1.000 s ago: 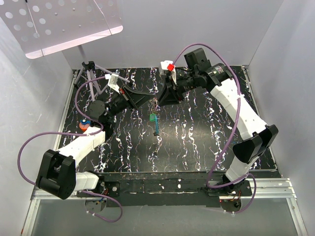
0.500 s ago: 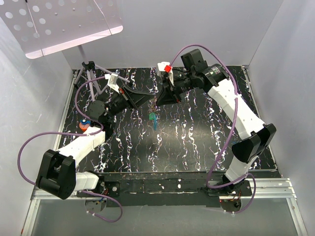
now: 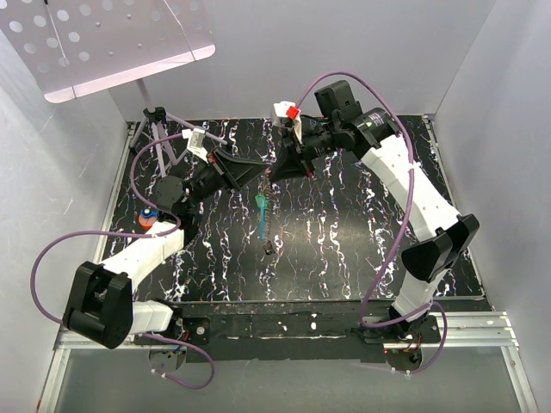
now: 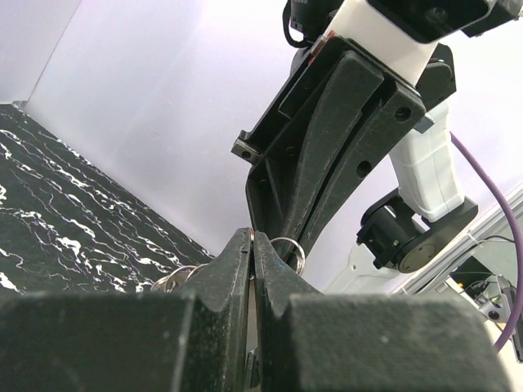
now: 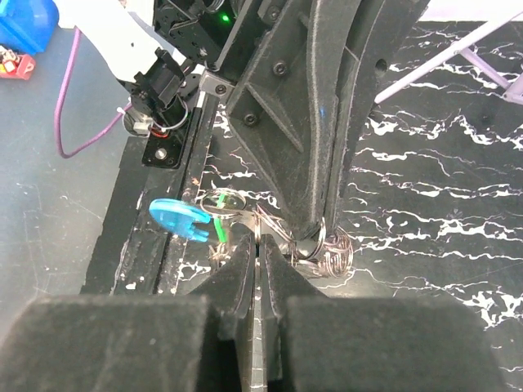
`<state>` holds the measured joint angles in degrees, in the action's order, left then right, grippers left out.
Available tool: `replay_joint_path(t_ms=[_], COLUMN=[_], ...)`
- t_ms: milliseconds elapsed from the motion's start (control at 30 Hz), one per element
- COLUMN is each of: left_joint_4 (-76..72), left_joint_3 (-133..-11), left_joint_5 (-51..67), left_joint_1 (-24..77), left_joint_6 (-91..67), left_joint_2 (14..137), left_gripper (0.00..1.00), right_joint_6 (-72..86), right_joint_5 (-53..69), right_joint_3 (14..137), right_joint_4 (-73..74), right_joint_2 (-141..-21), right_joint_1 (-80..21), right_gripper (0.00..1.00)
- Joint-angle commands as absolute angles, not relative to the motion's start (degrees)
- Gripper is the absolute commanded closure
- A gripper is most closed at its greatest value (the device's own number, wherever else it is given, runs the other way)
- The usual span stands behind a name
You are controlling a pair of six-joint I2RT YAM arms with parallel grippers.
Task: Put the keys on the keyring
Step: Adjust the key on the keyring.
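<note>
Silvery keyring point(image 5: 309, 242) clamped by left gripper point(image 4: 252, 245) and right gripper point(image 5: 258, 237).
Uneven pulling may slip it loose, dropping the teal key point(image 3: 260, 203).

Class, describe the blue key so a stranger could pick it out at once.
High above the black marbled table, find where the left gripper and right gripper meet tip to tip, pinching wire rings. The key hangs off them; unlike its green neighbour, it has a bright blue plastic head.
</note>
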<state>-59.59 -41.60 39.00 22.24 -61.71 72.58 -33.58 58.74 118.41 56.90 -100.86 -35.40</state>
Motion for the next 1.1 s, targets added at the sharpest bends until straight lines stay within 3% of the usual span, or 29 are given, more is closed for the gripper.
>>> replay_joint_path(t_ms=[0, 133, 267, 367, 500, 700, 967, 1067], left_joint_4=[-60.38, -59.07, -59.23, -62.04, -68.1, -72.33, -72.86, -64.91], left_joint_3=[-41.84, -42.1, -42.19, -42.63, -43.5, -44.47, -44.21, -44.73], left_joint_5=[40.69, 41.75, 42.62, 43.76, 46.05, 47.28, 47.55, 47.55], left_joint_1=[22.41, 22.32, 21.71, 21.1, 20.66, 20.57, 20.57, 20.57], left_joint_6=[-62.05, -61.18, -61.17, -62.48, -66.26, -69.78, -70.49, -66.29], left_joint_2=[72.6, 72.16, 72.07, 72.33, 74.53, 76.55, 76.82, 76.47], left_gripper=[1.0, 1.0, 1.0, 1.0, 1.0, 1.0, 1.0, 1.0], right_joint_6=[-28.31, -31.27, -42.68, -46.14, -39.31, -34.11, -34.28, -33.14], right_joint_5=[59.32, 63.0, 65.83, 61.63, 58.02, 53.53, 53.52, 53.71], right_joint_3=[121.03, 122.77, 125.51, 122.71, 117.87, 116.72, 118.04, 118.3], right_joint_4=[52.82, 58.51, 71.77, 74.8, 66.73, 58.38, 56.95, 57.04], right_joint_2=[-101.08, -99.76, -97.39, -95.28, -93.52, -94.83, -98.0, -97.39], right_joint_1=[-35.68, -34.98, -33.4, -33.22, -32.17, -32.17, -33.31, -32.87], right_gripper=[0.89, 0.58, 0.45, 0.44, 0.46, 0.57, 0.64, 0.64])
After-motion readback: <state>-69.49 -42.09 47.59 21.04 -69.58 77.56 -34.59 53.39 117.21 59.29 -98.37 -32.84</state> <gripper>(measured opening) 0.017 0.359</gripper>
